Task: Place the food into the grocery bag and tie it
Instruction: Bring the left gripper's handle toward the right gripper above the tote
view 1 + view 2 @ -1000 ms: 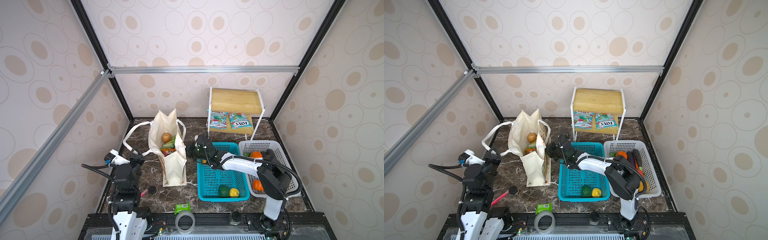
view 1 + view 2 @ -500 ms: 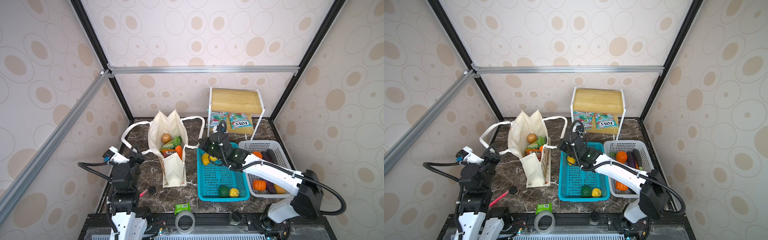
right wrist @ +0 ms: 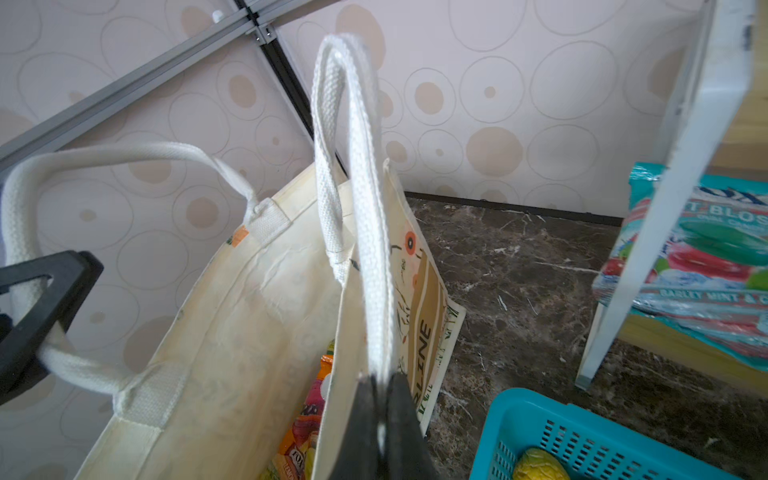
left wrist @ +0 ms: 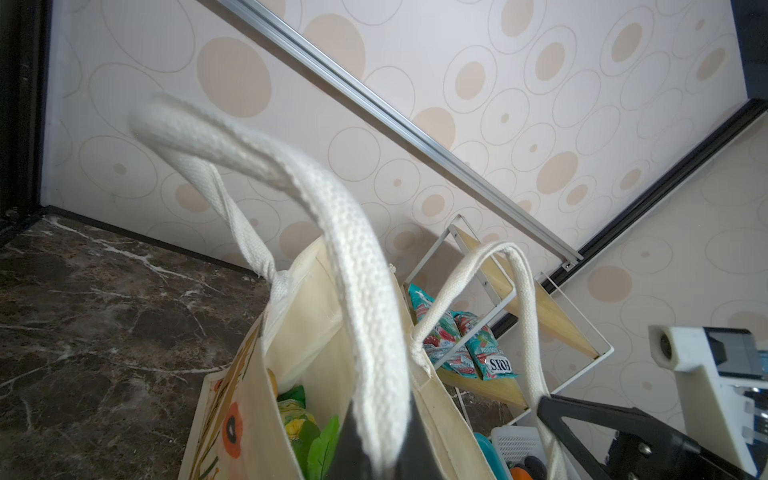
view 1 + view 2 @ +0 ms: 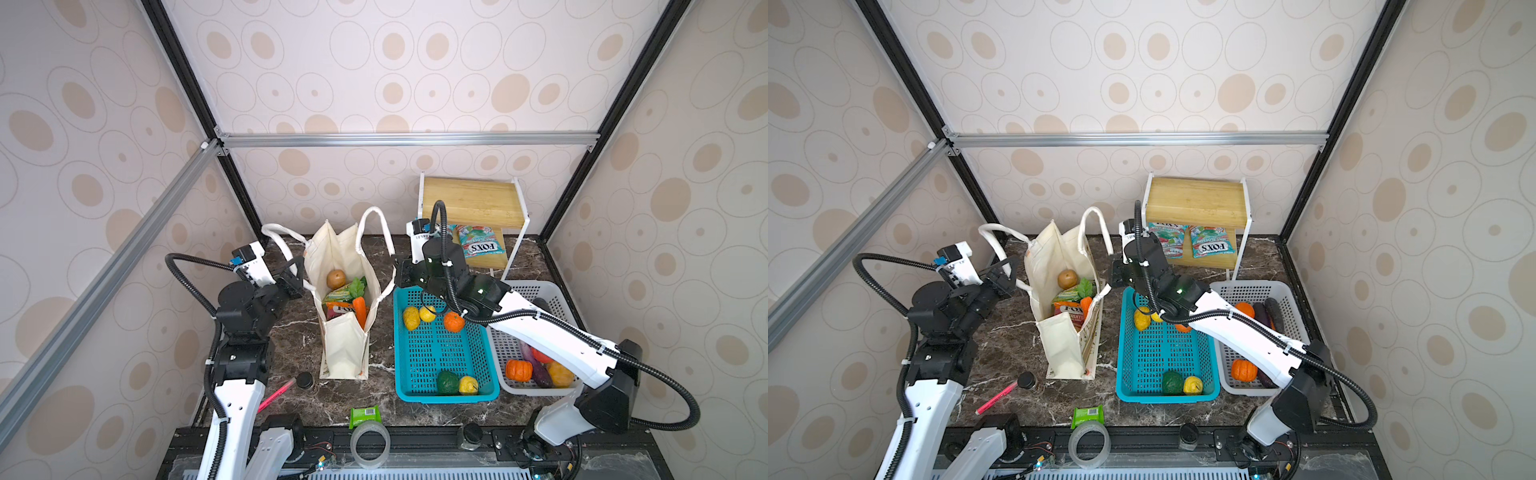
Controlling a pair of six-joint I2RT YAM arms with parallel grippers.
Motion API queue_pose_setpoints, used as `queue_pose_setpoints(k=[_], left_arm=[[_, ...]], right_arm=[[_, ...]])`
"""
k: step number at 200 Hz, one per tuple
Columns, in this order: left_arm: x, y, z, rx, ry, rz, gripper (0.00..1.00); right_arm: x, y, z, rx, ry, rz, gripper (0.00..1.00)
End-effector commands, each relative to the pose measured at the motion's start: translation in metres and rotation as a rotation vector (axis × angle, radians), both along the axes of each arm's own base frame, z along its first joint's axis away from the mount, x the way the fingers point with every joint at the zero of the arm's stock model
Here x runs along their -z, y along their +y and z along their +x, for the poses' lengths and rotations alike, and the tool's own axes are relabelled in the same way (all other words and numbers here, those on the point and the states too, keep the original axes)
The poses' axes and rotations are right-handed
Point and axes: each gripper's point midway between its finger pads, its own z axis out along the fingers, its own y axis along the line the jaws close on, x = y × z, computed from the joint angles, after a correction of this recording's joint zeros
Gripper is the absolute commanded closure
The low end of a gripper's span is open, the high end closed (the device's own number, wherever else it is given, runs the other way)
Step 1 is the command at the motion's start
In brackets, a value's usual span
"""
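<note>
**Table** (image 5: 299, 332): dark marble. The bag (image 5: 344, 353) stands upright at mid-table with its mouth open upward, just left of the blue basket (image 5: 446, 395). In both top views the bag's long axis runs near-to-far, so one broad side faces each arm.

**Handles:** one white loop per broad side.
- The left handle (image 5: 276, 229) arches out from the left side toward the left arm.
- The right handle (image 5: 376, 212) stands nearly vertical off the right side.
- At the jaws the two are well apart, with the whole mouth between them.

**Grippers:**
- The left gripper (image 5: 300, 272) is clamped on the left handle, just beside the bag's left rim. In the left wrist view the webbing runs straight out of the closed jaws.
- The right gripper (image 5: 398, 277) is clamped on the right handle, just beside the right rim and over the far end of the blue basket.
- Each appears to hold the nearer leg of its loop, low down and close to the stitched end.

**Contents:** the potato (image 5: 336, 279), carrot (image 5: 360, 309) and packets (image 5: 337, 296) sit inside the bag, below the rim.

**Judgement:**
- The bag looks loaded, and the step in hand is the tie.
- Each handle lies on its own arm's side, so neither arm is nearer.
- The tie calls for drawing both loops inward across the bag's short axis, so they meet and cross above the mouth.
- The low grips leave long free loops.
- An uneven pull could tip the bag.
</note>
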Motion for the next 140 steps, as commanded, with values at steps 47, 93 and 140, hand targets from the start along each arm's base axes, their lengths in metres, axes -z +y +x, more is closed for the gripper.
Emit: queue_pose_setpoints(k=[47, 93, 140], left_arm=[[-0.029, -0.072, -0.001, 0.209, -0.01, 0.058, 0.95], [-0.041, -0.086, 0.004, 0.181, -0.042, 0.064, 0.92], [-0.048, -0.078, 0.017, 0.117, -0.027, 0.112, 0.81]], right_arm=[[0.008, 0.058, -0.022, -0.282, -0.007, 0.043, 1.0], [0.029, 0.069, -0.023, -0.324, 0.042, 0.026, 1.0], [0.05, 0.07, -0.035, -0.383, 0.076, 0.007, 1.0]])
